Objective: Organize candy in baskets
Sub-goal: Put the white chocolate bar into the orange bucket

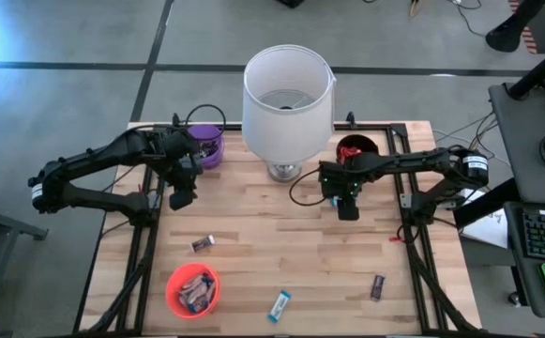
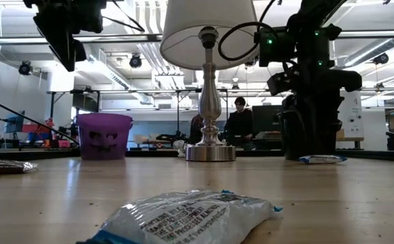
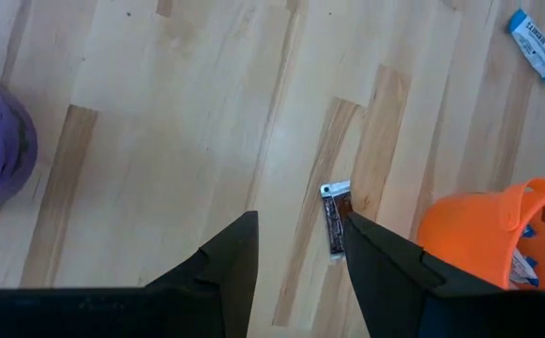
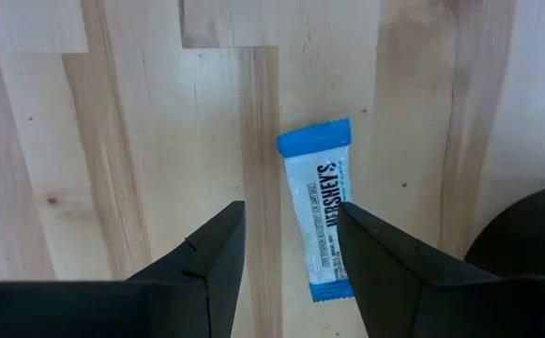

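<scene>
Right gripper (image 4: pixel 286 258) is spread, empty, above a blue-and-white candy (image 4: pixel 321 208) near the lamp (image 1: pixel 287 94). Candy's long axis runs along the gap, offset toward one finger. Left gripper (image 3: pixel 300 253) is also parted, empty.

White-shaded lamp (image 1: pixel 286 94) on wooden table (image 1: pixel 272 244); seated person (image 2: pixel 239 122) beyond.
</scene>
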